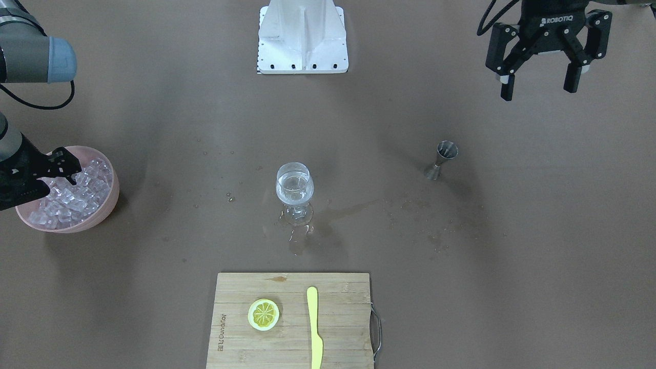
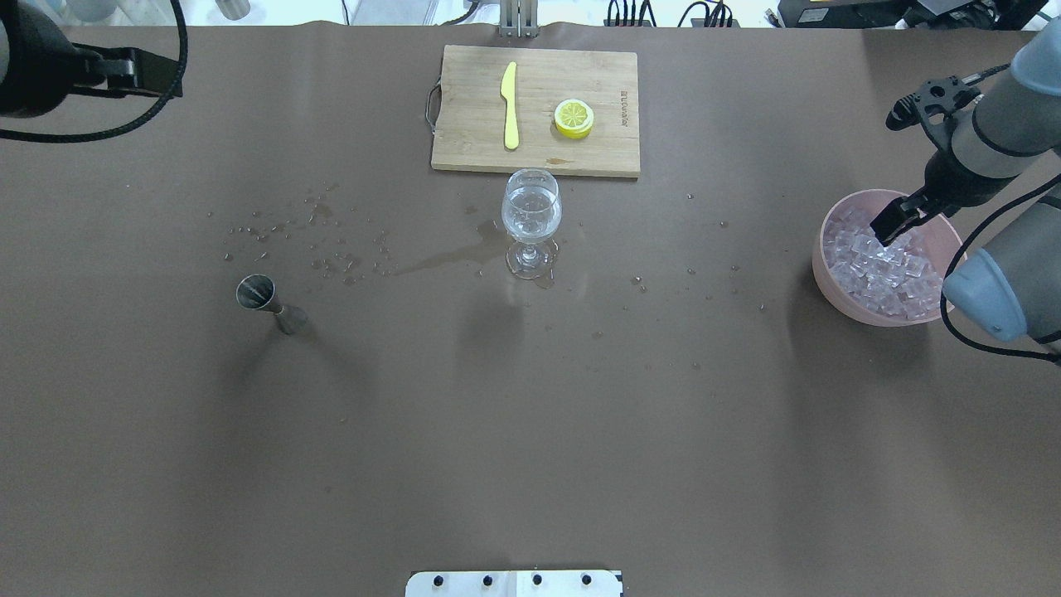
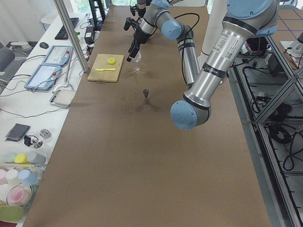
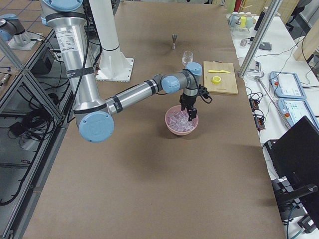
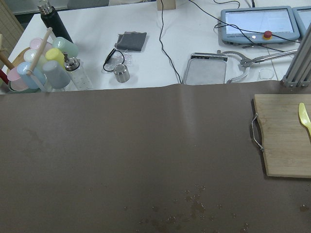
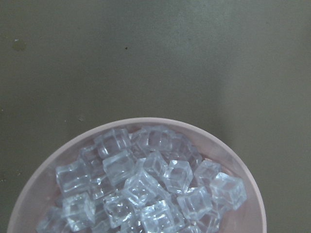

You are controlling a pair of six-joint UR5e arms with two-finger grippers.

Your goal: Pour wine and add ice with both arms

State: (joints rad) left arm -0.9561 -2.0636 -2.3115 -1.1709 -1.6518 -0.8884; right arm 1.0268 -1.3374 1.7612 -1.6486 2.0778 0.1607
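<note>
A wine glass (image 1: 294, 192) stands mid-table and holds the wine (image 2: 530, 211), a clear liquid. A steel jigger (image 1: 441, 160) stands upright on my left side, and it also shows in the overhead view (image 2: 269, 303). The ice (image 1: 72, 197) is heaped in a pink bowl (image 2: 829, 274) on my right side. My right gripper (image 2: 883, 232) is above the heap with its fingers wide open, holding nothing. The right wrist view shows only the ice (image 6: 146, 189), the bowl's rim (image 6: 243, 170) and the table. My left gripper (image 1: 539, 89) hangs open and empty, high near my base.
A wooden cutting board (image 1: 338, 328) with a lemon slice (image 1: 263, 314) and a yellow knife (image 1: 313, 328) lies at the far edge beyond the glass. Wet spills (image 1: 353, 207) spread between the glass and the jigger. The white base block (image 1: 302, 36) stands at my edge.
</note>
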